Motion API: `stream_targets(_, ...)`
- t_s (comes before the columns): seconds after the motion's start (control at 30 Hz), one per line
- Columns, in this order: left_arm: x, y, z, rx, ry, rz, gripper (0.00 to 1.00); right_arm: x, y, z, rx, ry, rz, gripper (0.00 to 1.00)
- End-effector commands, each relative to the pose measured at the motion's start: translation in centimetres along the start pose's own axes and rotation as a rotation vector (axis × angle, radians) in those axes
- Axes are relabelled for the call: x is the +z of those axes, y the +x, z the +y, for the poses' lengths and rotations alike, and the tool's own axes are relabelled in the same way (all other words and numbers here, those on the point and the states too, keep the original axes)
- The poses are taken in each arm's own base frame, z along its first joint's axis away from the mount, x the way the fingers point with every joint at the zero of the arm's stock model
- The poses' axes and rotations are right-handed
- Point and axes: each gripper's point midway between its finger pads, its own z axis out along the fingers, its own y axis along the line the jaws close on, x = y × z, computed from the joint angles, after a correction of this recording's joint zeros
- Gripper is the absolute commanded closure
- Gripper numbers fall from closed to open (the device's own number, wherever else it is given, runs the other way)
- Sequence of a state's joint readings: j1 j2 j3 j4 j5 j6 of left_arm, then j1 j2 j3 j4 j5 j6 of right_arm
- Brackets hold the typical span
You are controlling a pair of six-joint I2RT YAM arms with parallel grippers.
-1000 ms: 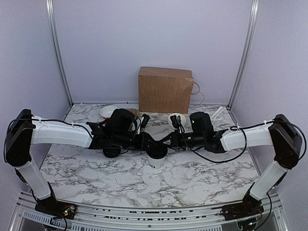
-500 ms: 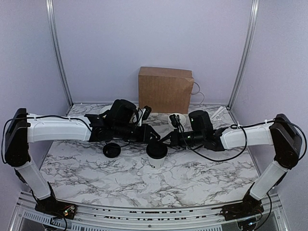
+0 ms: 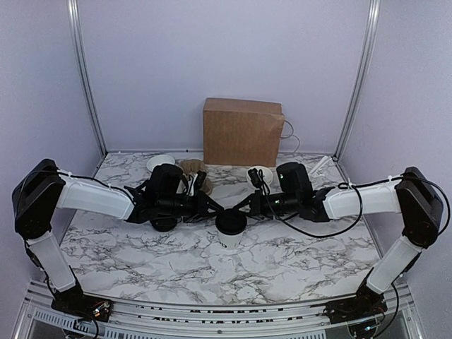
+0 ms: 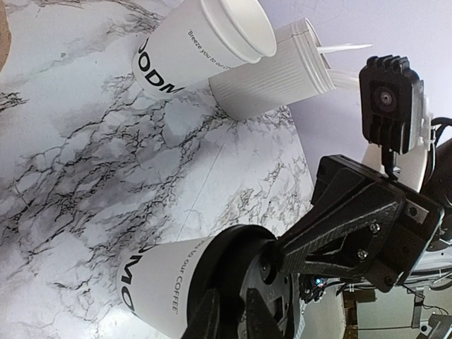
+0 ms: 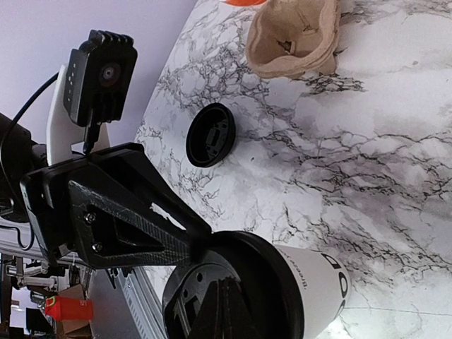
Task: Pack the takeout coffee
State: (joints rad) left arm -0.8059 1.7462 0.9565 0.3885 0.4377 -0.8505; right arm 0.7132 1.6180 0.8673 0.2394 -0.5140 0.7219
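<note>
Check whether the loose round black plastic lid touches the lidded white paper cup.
Apart: right wrist view shows bare marble between loose lid and cup.

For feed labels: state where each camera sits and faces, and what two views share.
Top external: above, behind the arms, looking down at the table; both arms, left claw, right claw show.
Left wrist: on left arm, facing rightward; own fingers, right claw show.
Right wrist: on right arm, facing leftward; own fingers, left claw show.
Shared: both wrist views see the takeout coffee.
</note>
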Motion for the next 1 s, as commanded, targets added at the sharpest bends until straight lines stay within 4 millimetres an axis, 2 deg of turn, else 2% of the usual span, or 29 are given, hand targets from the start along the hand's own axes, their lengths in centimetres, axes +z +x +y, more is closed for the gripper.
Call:
stream_targets(0.0, 0.4, 2.0, 1.5, -0.045, -0.015, 0.049, 0.84, 0.3, 0.4, -0.4, -0.002, 0.005, 0.011, 0.99)
stream_targets(0.23, 0.1, 1.5, 0.9, -0.02, -0.023, 0.039, 0.84, 0.3, -0.9, 0.9, -0.03, -0.019, -0.008, 0.99)
stream_targets(0.5, -0.3, 0.6, -0.4, 0.023, -0.027, 0.027, 0.84, -1.1, -3.8, 4.8, -0.127, -0.087, -0.075, 0.98)
stream_targets(0.6, -0.4, 0.4, -0.9, 0.039, -0.029, 0.026, 0.84, -1.5, -4.2, 5.8, -0.142, -0.112, -0.087, 0.98)
stream_targets(0.7, -0.4, 0.3, -1.0, 0.048, -0.037, 0.023, 0.84, -1.2, -3.6, 5.5, -0.116, -0.136, -0.075, 0.98)
stream_targets(0.8, -0.5, 0.2, -1.0, 0.053, -0.042, 0.021, 0.84, -0.3, -2.0, 4.5, -0.052, -0.173, -0.035, 0.98)
stream_targets(0.87, -0.6, 0.1, -1.1, 0.055, -0.044, 0.018, 0.84, 0.1, -0.6, 3.5, -0.004, -0.193, -0.014, 0.99)
stream_targets(0.97, -0.7, -0.2, -1.5, 0.062, -0.045, 0.011, 0.84, 1.0, 1.6, 1.0, 0.059, -0.169, 0.026, 0.99)
